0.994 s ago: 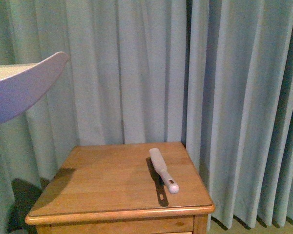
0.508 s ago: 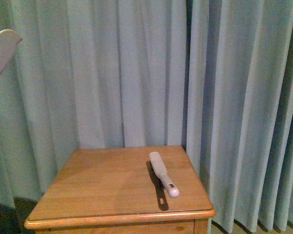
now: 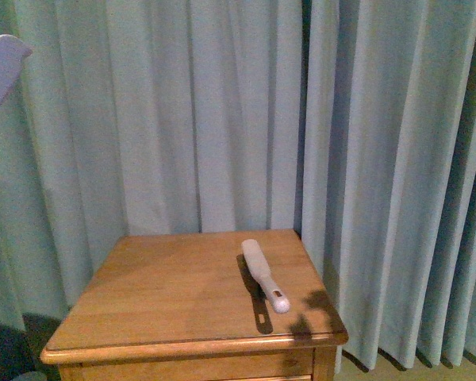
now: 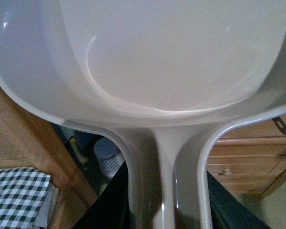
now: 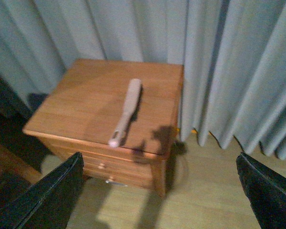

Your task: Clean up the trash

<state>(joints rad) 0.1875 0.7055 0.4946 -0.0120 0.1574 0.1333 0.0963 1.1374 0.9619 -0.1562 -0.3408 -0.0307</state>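
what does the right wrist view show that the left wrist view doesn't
Only the right wrist view: the brush lying on the nightstand top, curtains, and the open right tool. Only the left wrist view: the dustpan, its handle in the left tool, and a checked cloth. Both: wooden drawers; no paper wad.

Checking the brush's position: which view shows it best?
Right wrist view: the whole brush lies on the table, seen from above. Front view shows it foreshortened; left wrist view shows the dustpan, no brush.

Left fingers [image 4: 107, 210] clamped on dustpan [image 4: 171, 62] handle; right fingers [image 5: 47, 195] spread wide apart.
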